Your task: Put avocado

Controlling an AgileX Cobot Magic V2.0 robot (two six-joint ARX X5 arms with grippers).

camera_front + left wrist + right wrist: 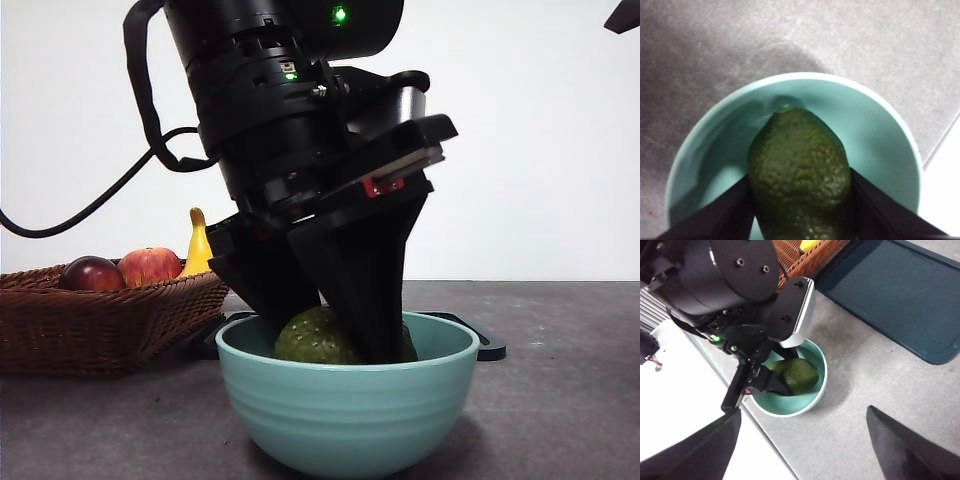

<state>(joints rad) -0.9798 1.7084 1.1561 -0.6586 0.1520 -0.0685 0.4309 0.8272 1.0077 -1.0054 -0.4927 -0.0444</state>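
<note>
This looks like a robot test bench in a lab rather than a lived-in kitchen. A plain white wall fills the background with no furniture or fittings. The grey tabletop carries only staged props: a wicker basket of fruit at the left of the frame, a teal bowl at lower centre, and a dark tray behind it.
</note>
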